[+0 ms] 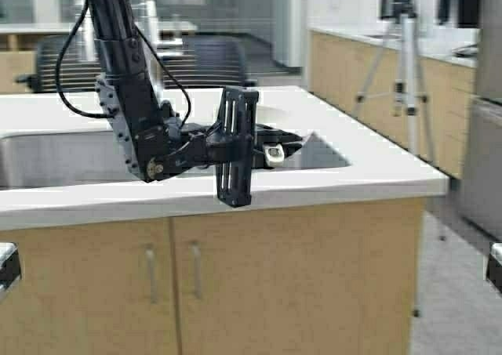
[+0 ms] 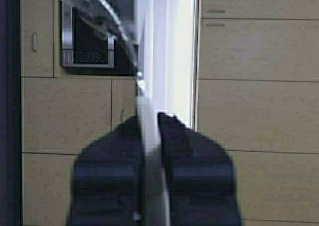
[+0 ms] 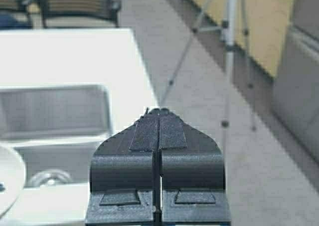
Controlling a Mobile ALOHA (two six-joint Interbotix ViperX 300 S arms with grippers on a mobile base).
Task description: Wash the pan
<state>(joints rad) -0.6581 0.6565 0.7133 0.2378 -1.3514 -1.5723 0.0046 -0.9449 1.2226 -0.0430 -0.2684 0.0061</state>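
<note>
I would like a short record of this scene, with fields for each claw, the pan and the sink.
left claw: shut on a thin pale edge, apparently the pan, over the sink
right claw: shut, holding nothing, facing past the counter's right end
pan: seen edge-on in the left claw
sink: steel, set in the white counter

Even, bright indoor light washes the white countertop (image 1: 369,163) almost to glare, a pale window strip (image 2: 172,51) blows out in the left wrist view, the near fingers (image 2: 194,171) sit soft and blurred, and the background tripod (image 1: 404,65) is hazy.
</note>
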